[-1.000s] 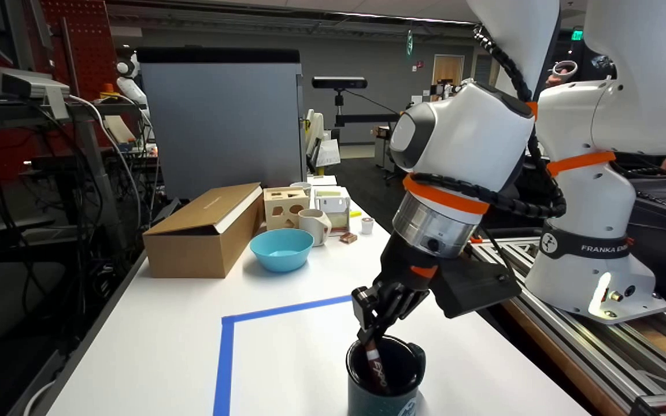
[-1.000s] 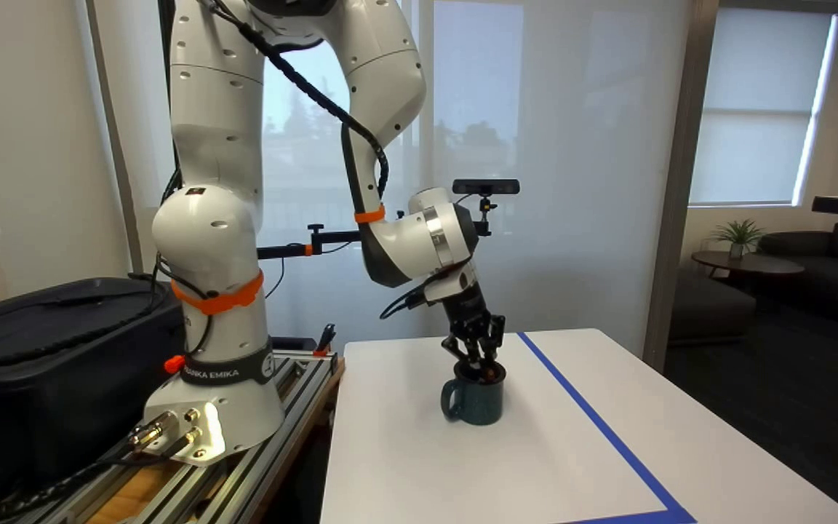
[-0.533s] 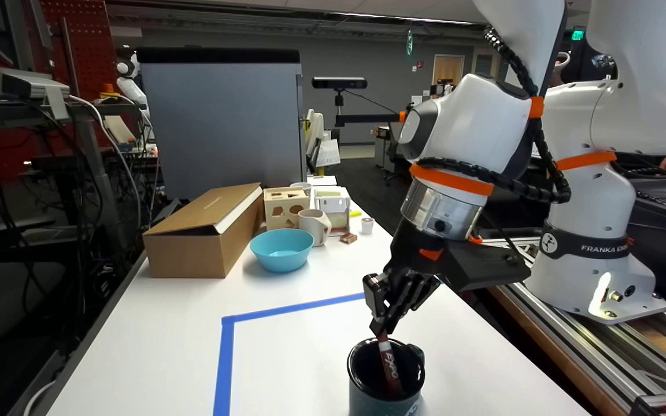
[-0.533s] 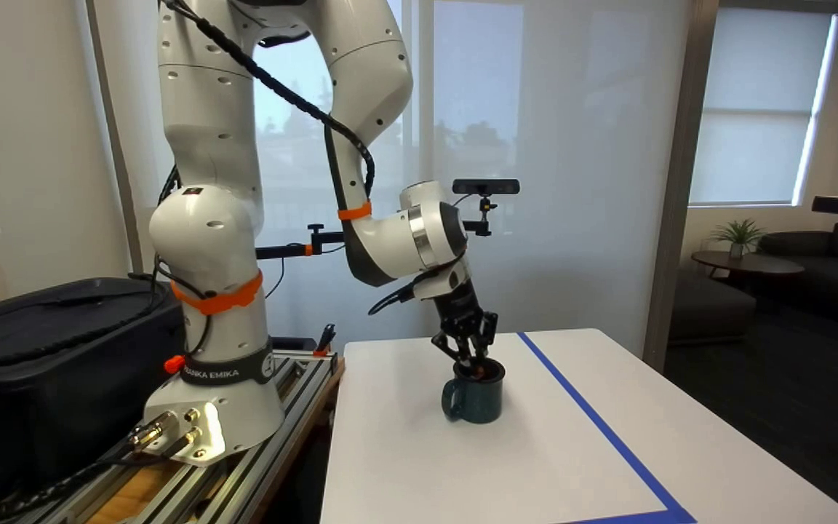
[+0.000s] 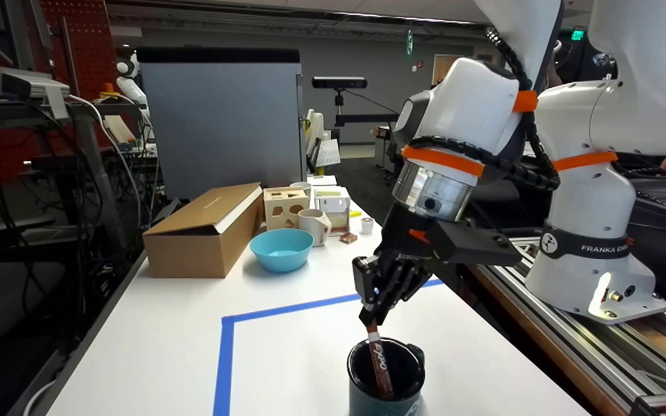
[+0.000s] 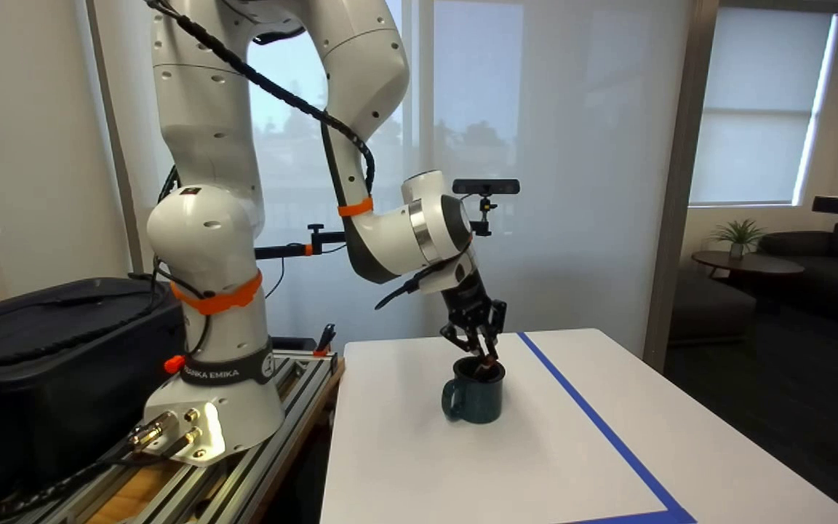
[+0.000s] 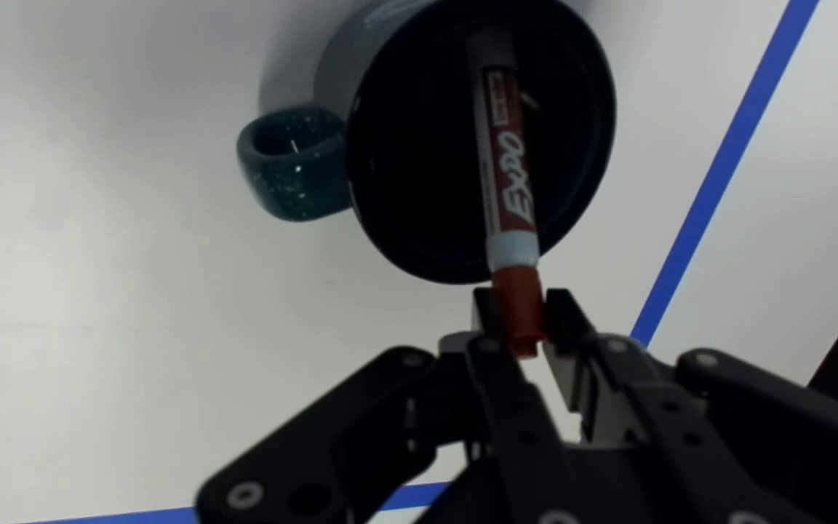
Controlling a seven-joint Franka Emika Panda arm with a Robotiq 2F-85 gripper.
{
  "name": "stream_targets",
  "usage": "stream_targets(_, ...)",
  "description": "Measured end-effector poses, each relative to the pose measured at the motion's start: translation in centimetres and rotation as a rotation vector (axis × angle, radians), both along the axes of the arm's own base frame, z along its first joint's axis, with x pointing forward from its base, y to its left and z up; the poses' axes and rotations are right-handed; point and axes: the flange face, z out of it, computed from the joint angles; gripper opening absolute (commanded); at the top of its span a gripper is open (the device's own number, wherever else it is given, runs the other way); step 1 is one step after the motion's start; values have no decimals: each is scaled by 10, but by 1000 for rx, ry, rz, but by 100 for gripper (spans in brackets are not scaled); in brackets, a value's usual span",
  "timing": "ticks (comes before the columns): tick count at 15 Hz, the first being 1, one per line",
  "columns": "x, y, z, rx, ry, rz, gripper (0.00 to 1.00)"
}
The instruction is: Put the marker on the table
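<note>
The marker is a slim brown-red EXPO stick with a white band and red cap. It slants inside the dark round cup (image 5: 374, 404), cap end up, in an exterior view (image 5: 380, 364) and in the wrist view (image 7: 508, 160). Its cap sticks out above the rim. My gripper (image 5: 371, 321) is shut on that cap, with a finger on each side in the wrist view (image 7: 525, 314). The marker's lower end is still within the cup; whether it touches the inside I cannot tell. The cup stands upright on the white table (image 6: 404, 466), its handle (image 7: 295, 175) at the side.
Blue tape (image 5: 226, 364) outlines a rectangle on the table. A blue bowl (image 5: 282, 251), a cardboard box (image 5: 188, 254), a light mug (image 5: 311, 226) and a wooden shape box (image 5: 284, 208) stand at the far end in an exterior view. A camera on a mount (image 6: 486, 187) stands behind the arm.
My gripper has risen a little, shifting sideways and partly back. The marker has come up with it, so more of it shows above the cup's rim. The cup has barely moved.
</note>
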Motion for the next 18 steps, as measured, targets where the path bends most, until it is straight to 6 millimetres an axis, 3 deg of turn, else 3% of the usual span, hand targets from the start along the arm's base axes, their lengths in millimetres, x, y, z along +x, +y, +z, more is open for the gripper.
stream_targets(9,17,-33,32,61,-76,-94,5)
stream_targets(18,27,-104,48,189,-112,-301,5)
